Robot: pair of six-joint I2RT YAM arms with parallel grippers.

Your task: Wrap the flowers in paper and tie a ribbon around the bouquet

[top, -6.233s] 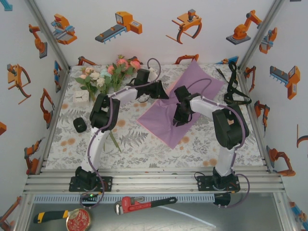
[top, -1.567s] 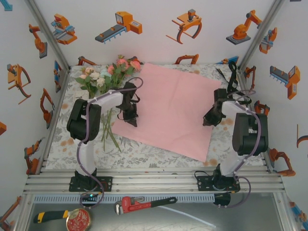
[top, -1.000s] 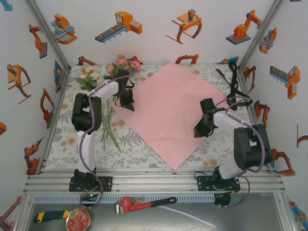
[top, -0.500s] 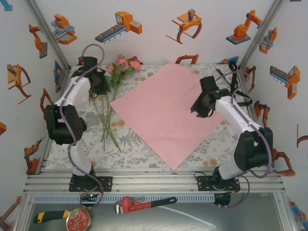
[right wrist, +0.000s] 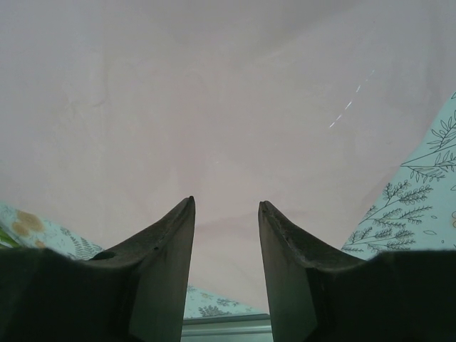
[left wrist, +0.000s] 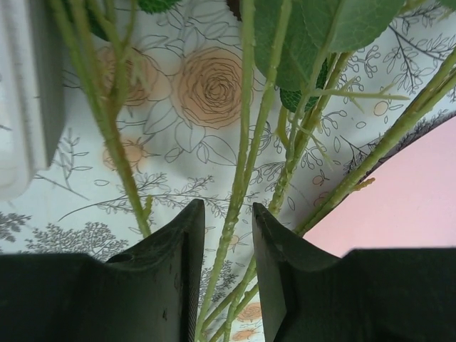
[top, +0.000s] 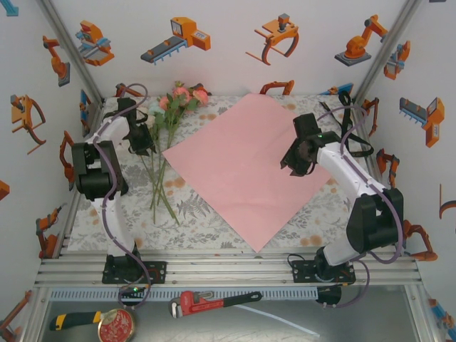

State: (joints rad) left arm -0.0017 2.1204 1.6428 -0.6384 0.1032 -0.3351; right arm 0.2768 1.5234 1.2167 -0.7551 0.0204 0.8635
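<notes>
Left wrist: flowers (left wrist: 244, 107) between end effector (left wrist: 228, 214) fingers (left wrist: 178, 271) (parted) | top external: ribbon (top: 346, 114)

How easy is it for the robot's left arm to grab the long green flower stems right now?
Probably yes, quite easy. The left arm holds its jaws open over the thin green flower stems, with a stem running between them and nothing lying on top.

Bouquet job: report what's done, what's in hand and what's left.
Done: the paper lies spread flat, pink side up. In hand: the left gripper hangs open over the flowers beside the sheet; the right gripper hangs open above the paper, holding nothing. Left: laying the flowers on the paper, wrapping, and tying the ribbon, which lies untouched at the far right.
</notes>
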